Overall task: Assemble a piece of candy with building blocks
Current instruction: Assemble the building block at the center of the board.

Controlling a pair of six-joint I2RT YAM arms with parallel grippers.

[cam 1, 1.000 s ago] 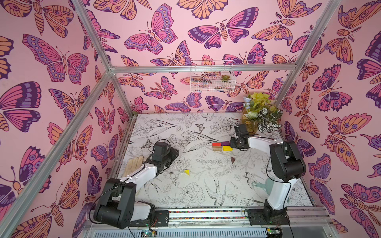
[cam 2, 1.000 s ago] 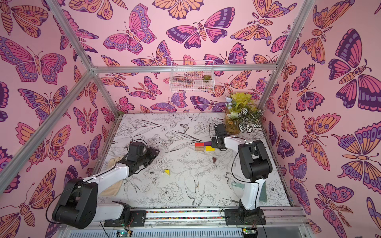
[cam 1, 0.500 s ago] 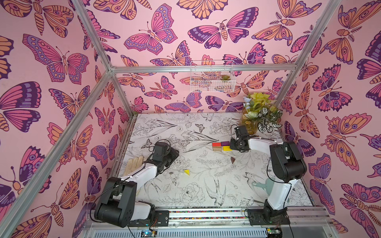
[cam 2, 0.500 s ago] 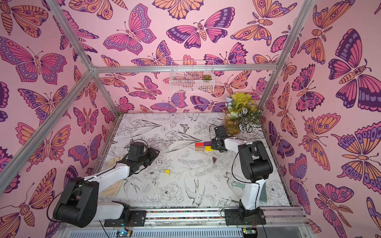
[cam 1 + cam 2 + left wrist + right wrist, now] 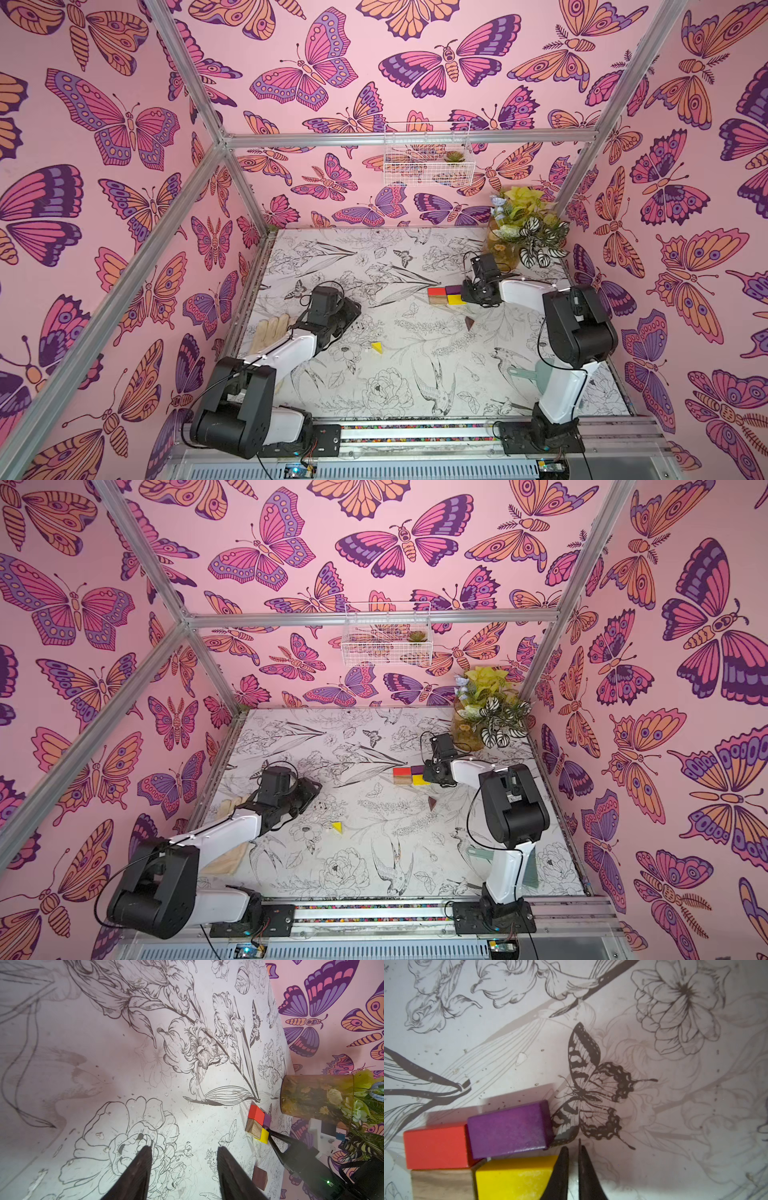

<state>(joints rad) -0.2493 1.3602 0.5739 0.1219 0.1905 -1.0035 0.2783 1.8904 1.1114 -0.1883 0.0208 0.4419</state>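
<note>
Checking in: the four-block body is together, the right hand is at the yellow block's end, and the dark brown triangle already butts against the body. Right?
Not quite. The dark brown triangle lies alone on the table, apart from the four-block body, as both top views show. The rest holds: the right hand is at the yellow block's end.

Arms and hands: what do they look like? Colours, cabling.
Both match: left arm and right arm have white rounded links, bulky black joints and thin black cables looping outside. The left hand and right hand each end in two dark, tapering fingers.
</note>
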